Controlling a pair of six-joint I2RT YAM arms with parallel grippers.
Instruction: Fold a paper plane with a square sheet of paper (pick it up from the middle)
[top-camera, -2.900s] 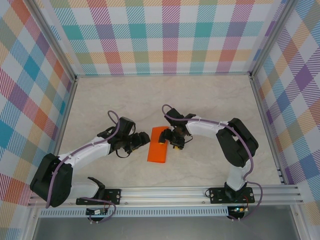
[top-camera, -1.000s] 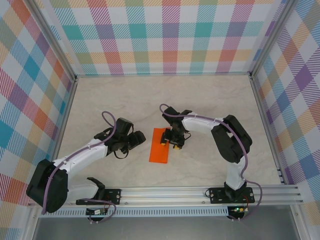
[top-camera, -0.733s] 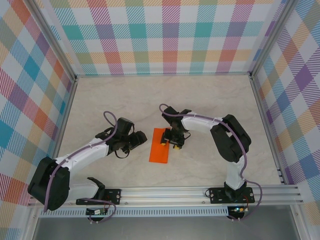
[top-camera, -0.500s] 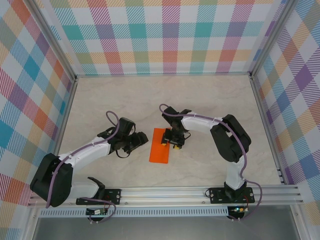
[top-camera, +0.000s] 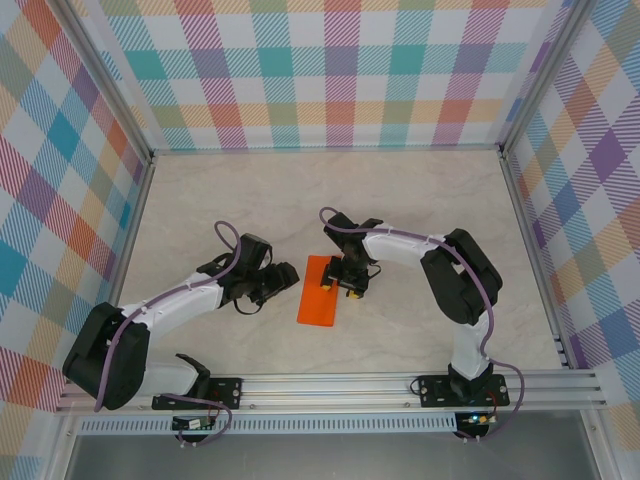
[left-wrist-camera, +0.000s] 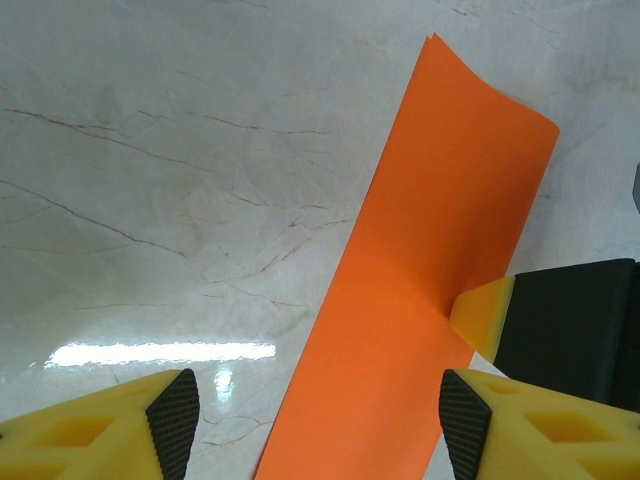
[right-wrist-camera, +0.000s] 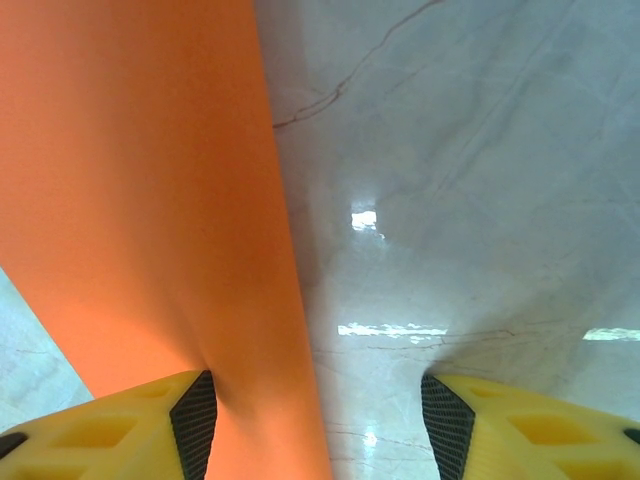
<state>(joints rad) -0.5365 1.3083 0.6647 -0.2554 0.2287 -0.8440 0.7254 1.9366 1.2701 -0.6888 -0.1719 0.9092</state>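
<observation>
The square sheet of paper (top-camera: 317, 291) lies flat on the tabletop (top-camera: 430, 200) as a narrow orange rectangle, near the middle of the scene and rather toward the near side. Its long axis runs near to far, with the far end leaning slightly to the right. In the left wrist view the paper (left-wrist-camera: 410, 290) crosses the picture on a slant, and its far corner shows two thin edges lying one on the other.

The right hand (top-camera: 347, 282) sits at the paper's right long edge, about halfway along it. Its fingers stand apart, clamped on nothing. In the right wrist view one finger (right-wrist-camera: 190, 410) rests on the orange sheet (right-wrist-camera: 140, 200) and the other is over bare marbled tabletop (right-wrist-camera: 450, 150). The left wrist view shows a yellow fingertip (left-wrist-camera: 485, 312) of that right hand touching the paper's edge, with a small crease in the sheet at the contact.

The left hand (top-camera: 281, 281) is just beside the paper's left long edge, aimed toward it. Its fingers are also spread wide and grip nothing.

Checked walls (top-camera: 340, 70) stand on the left, far and right sides.
</observation>
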